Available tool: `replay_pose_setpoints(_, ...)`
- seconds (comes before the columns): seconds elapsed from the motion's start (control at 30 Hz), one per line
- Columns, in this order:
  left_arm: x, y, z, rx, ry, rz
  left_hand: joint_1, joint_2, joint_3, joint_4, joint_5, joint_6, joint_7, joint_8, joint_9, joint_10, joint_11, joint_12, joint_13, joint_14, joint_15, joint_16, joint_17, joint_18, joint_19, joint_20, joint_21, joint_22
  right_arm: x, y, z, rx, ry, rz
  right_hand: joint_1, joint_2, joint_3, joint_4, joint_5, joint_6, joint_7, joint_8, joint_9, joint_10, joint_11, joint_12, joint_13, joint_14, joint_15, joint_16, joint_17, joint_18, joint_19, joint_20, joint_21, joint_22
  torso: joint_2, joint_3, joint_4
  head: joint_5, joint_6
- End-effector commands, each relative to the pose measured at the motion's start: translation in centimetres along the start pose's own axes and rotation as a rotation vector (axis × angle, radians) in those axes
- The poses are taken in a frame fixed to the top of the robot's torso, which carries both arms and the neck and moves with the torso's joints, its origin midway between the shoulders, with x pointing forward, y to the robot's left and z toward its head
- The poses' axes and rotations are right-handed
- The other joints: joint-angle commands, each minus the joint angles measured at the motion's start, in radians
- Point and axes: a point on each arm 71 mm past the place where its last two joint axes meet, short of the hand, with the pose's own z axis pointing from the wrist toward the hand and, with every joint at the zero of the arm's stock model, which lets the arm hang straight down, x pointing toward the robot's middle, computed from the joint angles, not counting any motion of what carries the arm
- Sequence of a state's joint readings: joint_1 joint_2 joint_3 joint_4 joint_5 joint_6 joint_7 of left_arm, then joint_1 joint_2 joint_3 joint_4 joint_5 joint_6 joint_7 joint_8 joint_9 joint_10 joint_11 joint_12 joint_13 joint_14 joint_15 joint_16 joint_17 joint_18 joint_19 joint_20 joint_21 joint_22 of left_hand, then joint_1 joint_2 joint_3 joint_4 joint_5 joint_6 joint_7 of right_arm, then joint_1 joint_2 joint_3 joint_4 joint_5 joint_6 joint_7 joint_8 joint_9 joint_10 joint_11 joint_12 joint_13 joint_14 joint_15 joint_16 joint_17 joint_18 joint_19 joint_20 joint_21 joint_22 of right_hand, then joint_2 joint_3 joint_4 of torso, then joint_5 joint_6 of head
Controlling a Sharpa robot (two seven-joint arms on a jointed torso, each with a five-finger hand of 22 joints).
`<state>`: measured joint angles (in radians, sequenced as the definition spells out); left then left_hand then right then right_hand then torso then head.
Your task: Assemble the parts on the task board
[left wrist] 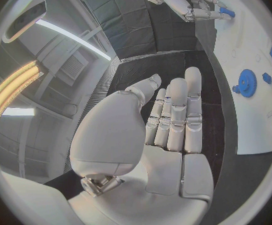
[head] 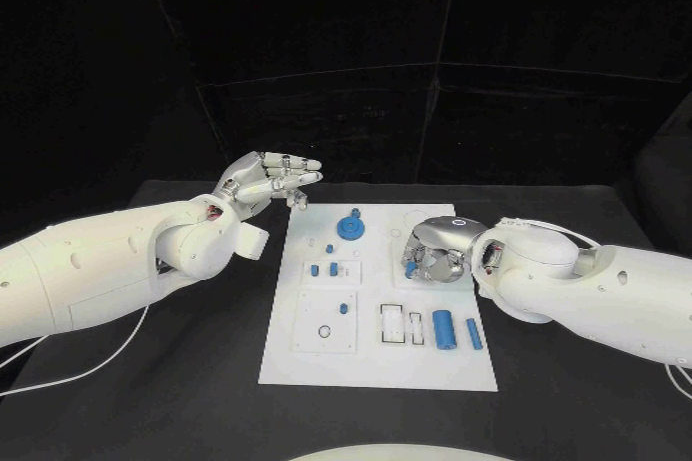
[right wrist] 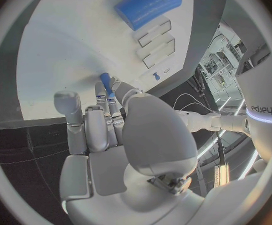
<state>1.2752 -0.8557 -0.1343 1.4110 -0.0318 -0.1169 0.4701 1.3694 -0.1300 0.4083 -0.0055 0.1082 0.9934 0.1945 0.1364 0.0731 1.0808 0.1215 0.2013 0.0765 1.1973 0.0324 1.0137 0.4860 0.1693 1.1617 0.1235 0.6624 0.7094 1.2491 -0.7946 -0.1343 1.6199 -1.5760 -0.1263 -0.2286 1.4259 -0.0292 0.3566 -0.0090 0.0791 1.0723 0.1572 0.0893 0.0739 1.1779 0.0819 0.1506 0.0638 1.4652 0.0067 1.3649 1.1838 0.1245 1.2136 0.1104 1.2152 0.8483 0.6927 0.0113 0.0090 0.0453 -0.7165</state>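
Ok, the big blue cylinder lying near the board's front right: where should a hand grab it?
Grip the big blue cylinder across its round sides at mid-length, coming straight down from above. It lies flat on the task board, with a thinner blue pin close on its right.

A single piece of lettering can be read: in the right wrist view the dark grey word "sharpa" stands on the smooth white shell of the robot's left arm [right wrist: 261,92], at the circle's rim, and it appears upside down there. The flat white rectangular task board [head: 433,366] carries no lettering that can be made out, and neither do the small blue plastic parts [head: 444,328] lying on it.
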Motion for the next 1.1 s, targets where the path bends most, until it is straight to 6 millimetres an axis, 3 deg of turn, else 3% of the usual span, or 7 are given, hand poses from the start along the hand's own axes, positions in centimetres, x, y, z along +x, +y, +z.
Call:
replay_pose_setpoints(0.03,0.1,-0.1,0.0,0.006,0.009,-0.008,0.000,0.012,-0.007,0.000,0.003,-0.006,0.000,-0.001,-0.001,-0.006,-0.002,0.005,-0.001,-0.008,-0.002,-0.002,-0.001,0.014,-0.006,0.005,-0.006,-0.001,-0.6,0.2,-0.1,-0.006,-0.075,-0.016,0.012,0.017,0.022,-0.007,-0.006,0.017,-0.004,0.007,0.003,0.019,-0.002,-0.007,0.003,0.038,-0.009,0.008,0.004,0.007,0.008,-0.006,0.008,0.005,0.000,0.0005,-0.0001,0.000,-0.001)
replay_pose_setpoints(0.5,0.0,-0.1,0.0,0.005,0.010,-0.009,0.000,0.012,-0.007,0.000,0.003,-0.006,0.000,-0.001,-0.001,-0.006,-0.002,0.005,-0.001,-0.008,-0.002,-0.002,-0.001,0.014,-0.006,0.005,-0.006,-0.001,-2.2,1.5,-2.7,-0.067,-0.218,0.090,-0.004,-0.011,0.049,-0.014,-0.012,0.032,-0.007,0.002,0.001,0.040,-0.006,-0.019,0.004,0.040,-0.012,0.015,0.010,0.004,0.014,-0.010,0.019,0.021,-0.001,-0.0001,-0.0003,0.001,0.003)
replay_pose_setpoints(0.67,0.0,-0.1,0.1,0.005,0.010,-0.008,0.000,0.012,-0.007,0.000,0.003,-0.006,0.000,-0.001,-0.001,-0.006,-0.002,0.005,-0.001,-0.008,-0.002,-0.002,-0.001,0.014,-0.006,0.005,-0.006,-0.001,-3.0,3.3,-3.0,-0.128,-0.255,0.134,-0.006,-0.015,0.050,-0.015,-0.011,0.032,-0.007,0.000,0.000,0.041,-0.006,-0.021,0.003,0.040,-0.012,0.017,0.014,0.004,0.015,-0.010,0.020,0.023,-0.001,-0.0004,0.0005,0.000,0.008)
replay_pose_setpoints(0.87,0.0,-0.1,0.1,0.004,0.010,-0.008,0.000,0.012,-0.007,0.000,0.003,-0.006,0.000,-0.001,-0.001,-0.006,-0.002,0.005,-0.001,-0.008,-0.002,-0.002,-0.001,0.014,-0.006,0.005,-0.006,-0.001,-3.2,6.0,-2.2,-0.222,-0.261,0.139,-0.007,-0.019,0.054,-0.017,-0.008,0.030,-0.006,-0.003,-0.001,0.039,-0.005,-0.026,0.003,0.041,-0.012,0.018,0.015,0.004,0.015,-0.010,0.021,0.025,-0.001,-0.0014,0.0018,0.002,0.005)
replay_pose_setpoints(1.1,0.0,-0.1,0.1,0.004,0.009,-0.008,0.000,0.012,-0.007,0.000,0.003,-0.006,0.000,-0.001,-0.001,-0.006,-0.002,0.005,-0.001,-0.008,-0.002,-0.002,-0.001,0.014,-0.006,0.005,-0.006,-0.001,-1.8,9.6,-0.5,-0.324,-0.211,0.141,-0.012,-0.023,0.057,-0.015,-0.007,0.028,-0.004,-0.006,-0.002,0.036,-0.003,-0.032,0.002,0.040,-0.010,0.017,0.012,0.004,0.013,-0.009,0.020,0.021,0.000,-0.0025,0.0026,0.009,0.001)
